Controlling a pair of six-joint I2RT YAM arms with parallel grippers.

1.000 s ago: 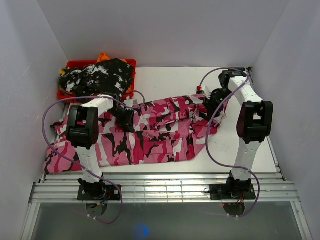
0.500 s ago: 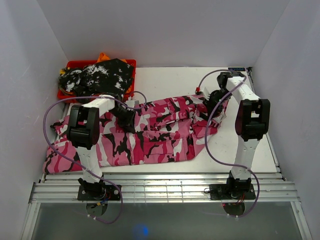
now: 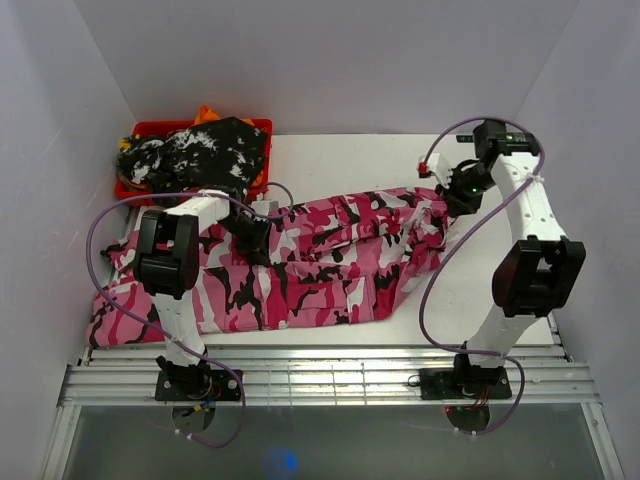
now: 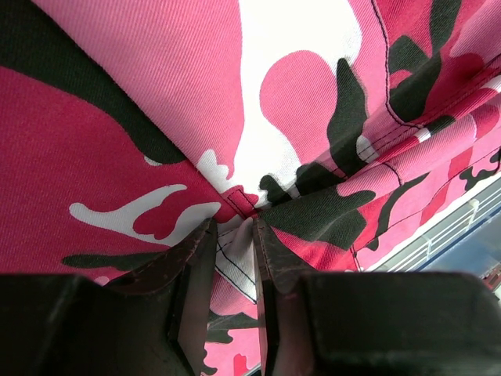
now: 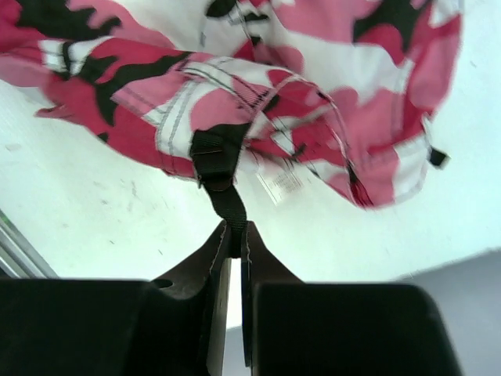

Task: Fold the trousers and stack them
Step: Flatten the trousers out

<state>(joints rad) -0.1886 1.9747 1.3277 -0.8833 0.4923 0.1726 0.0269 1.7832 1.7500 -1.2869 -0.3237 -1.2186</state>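
Note:
The pink, white and black camouflage trousers (image 3: 300, 260) lie spread across the table from left to right. My left gripper (image 3: 257, 233) presses down on their middle and is part open around a fold of the cloth (image 4: 235, 235). My right gripper (image 3: 462, 186) is at the trousers' right end, shut on a black strap (image 5: 227, 192) of the waistband, lifted over the white table. A black-and-white mottled garment (image 3: 200, 150) lies piled on the red bin at the back left.
The red bin (image 3: 150, 128) stands at the back left with an orange cloth (image 3: 206, 112) behind the mottled garment. White walls close in on both sides. The table's metal front rail (image 3: 320, 375) runs along the near edge.
My right gripper has moved right and back, pulling the trousers' right end with it. The left gripper has stayed in place on the cloth.

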